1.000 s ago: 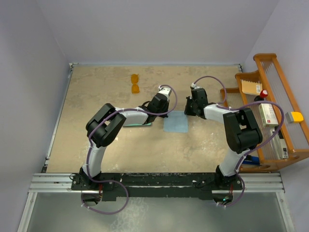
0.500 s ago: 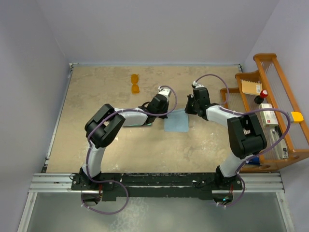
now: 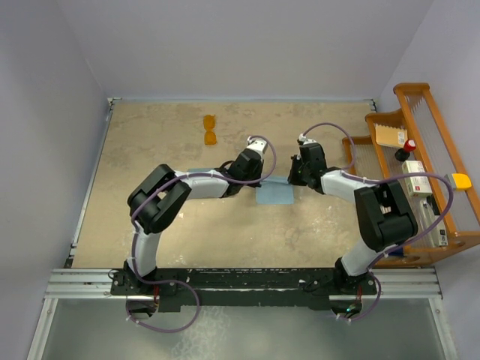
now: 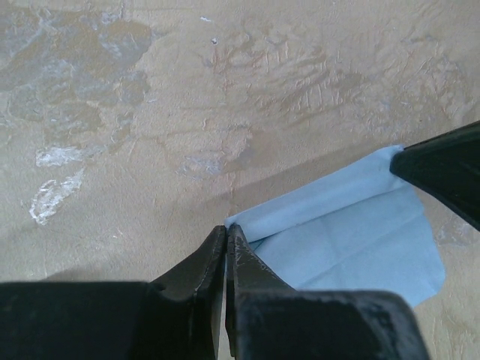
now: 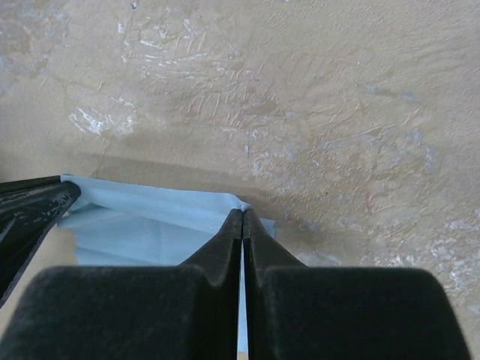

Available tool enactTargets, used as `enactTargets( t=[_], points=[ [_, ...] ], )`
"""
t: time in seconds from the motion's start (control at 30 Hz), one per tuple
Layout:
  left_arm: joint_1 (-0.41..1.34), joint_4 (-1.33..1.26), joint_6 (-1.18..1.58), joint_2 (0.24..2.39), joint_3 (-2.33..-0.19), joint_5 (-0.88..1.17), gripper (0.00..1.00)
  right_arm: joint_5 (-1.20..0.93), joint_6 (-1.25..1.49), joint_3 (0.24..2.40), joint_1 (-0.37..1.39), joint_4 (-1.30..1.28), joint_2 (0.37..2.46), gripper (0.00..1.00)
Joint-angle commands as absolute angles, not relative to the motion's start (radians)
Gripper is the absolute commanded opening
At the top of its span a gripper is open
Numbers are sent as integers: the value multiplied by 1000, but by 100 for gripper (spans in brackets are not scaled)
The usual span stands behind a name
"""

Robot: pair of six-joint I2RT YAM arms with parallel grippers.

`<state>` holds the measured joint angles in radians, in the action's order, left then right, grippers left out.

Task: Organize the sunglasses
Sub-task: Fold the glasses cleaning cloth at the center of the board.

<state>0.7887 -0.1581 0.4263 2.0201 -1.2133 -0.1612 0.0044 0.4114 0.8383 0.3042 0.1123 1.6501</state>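
Note:
The sunglasses [image 3: 210, 130], small with orange lenses, lie far back on the table, well apart from both arms. A light blue cloth [image 3: 274, 194] lies mid-table. My left gripper [image 3: 260, 180] is shut on the cloth's [image 4: 352, 232] far left corner, its tips [image 4: 226, 229] pinching the edge. My right gripper [image 3: 294, 178] is shut on the far right corner of the cloth [image 5: 142, 225], its tips [image 5: 242, 214] closed over the fold. That far edge is raised off the table between the two grippers. The left arm partly hides a grey-blue case [image 3: 201, 173].
A wooden rack [image 3: 429, 112] with small boxes and a red-capped item stands along the right edge. Walls close the table at the back and both sides. The sandy tabletop [image 3: 150, 142] is worn and patchy.
Both grippers have shifted slightly toward the near side with the cloth's far edge held, so the cloth looks shorter. The left arm barely moved, still partly hiding the case.

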Motion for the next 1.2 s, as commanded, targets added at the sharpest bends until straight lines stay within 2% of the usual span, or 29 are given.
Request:
enactTargets(
  t=[0.0,1.17],
  points=[
    [793,-177,430,1950,-1212,-181,0,0,405,822,317,129,1585,0],
    [872,-150,417,1874,-1158,-215,0,4,411,723,325,122,1490,0]
  ],
)
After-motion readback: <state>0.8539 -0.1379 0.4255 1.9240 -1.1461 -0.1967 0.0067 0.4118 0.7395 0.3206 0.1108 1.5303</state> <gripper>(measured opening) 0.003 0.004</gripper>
